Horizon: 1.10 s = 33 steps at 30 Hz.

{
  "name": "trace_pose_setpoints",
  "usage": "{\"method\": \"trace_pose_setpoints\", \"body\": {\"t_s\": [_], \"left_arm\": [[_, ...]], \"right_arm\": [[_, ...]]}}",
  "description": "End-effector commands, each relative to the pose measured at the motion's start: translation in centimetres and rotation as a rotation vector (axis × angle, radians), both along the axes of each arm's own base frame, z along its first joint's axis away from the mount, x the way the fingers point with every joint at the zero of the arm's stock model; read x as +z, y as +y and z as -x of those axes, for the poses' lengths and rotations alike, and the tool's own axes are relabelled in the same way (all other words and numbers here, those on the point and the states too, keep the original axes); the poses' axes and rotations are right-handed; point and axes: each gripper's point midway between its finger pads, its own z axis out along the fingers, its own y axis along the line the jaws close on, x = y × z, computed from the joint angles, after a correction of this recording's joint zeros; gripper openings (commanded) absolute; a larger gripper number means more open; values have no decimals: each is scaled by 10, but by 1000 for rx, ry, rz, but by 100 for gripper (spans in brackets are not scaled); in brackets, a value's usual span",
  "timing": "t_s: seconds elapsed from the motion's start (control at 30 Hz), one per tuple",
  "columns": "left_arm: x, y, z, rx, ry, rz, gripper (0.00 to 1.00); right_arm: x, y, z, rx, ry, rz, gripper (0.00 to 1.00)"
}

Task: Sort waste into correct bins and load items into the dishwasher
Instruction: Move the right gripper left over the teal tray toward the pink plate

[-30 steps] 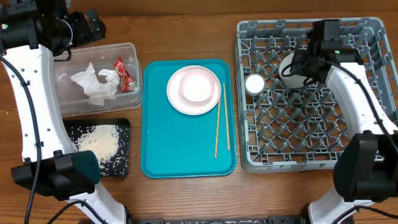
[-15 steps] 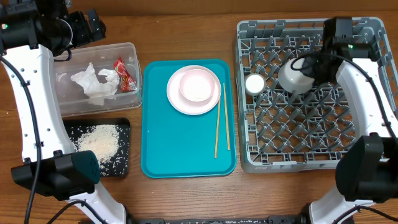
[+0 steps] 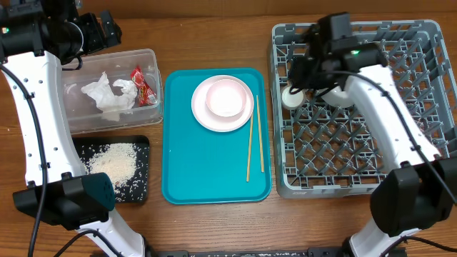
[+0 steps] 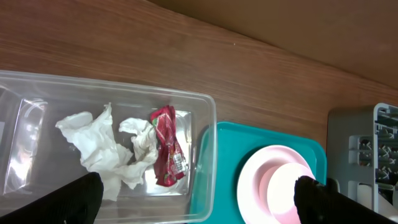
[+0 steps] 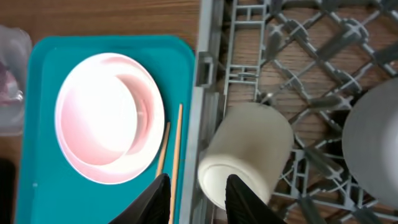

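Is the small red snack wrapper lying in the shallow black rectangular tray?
No, the small red snack wrapper lies in the clear plastic rectangular tub, beside the crumpled white paper napkins.

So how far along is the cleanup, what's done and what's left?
Done: napkins and wrapper in the clear tub, rice in the black tray, cup and grey bowl in the rack. In hand: nothing; the right gripper hovers open by the cup, the left gripper open near the tub. Left: pink bowl, plate and chopsticks on the teal tray.

Grey plastic rack (image 3: 343, 190); glossy teal tray (image 3: 207, 168); wooden table (image 3: 214, 36).
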Motion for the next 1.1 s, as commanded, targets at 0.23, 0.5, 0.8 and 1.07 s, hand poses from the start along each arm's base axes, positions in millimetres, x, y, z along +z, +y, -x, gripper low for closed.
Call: {"method": "trace_pose_setpoints", "body": {"t_s": [0.23,0.5,0.8,1.07], "left_arm": [[6,-1,0,6,-13,-2,100],[6,-1,0,6,-13,-2,100],[6,-1,0,6,-13,-2,100],[6,-1,0,6,-13,-2,100]], "right_arm": [[-13,38,1,141,-65,107,34],[-32,44,22,140,46,121,36],[-46,32,71,102,263,168,36],[-54,21,97,-45,404,173,36]]}}
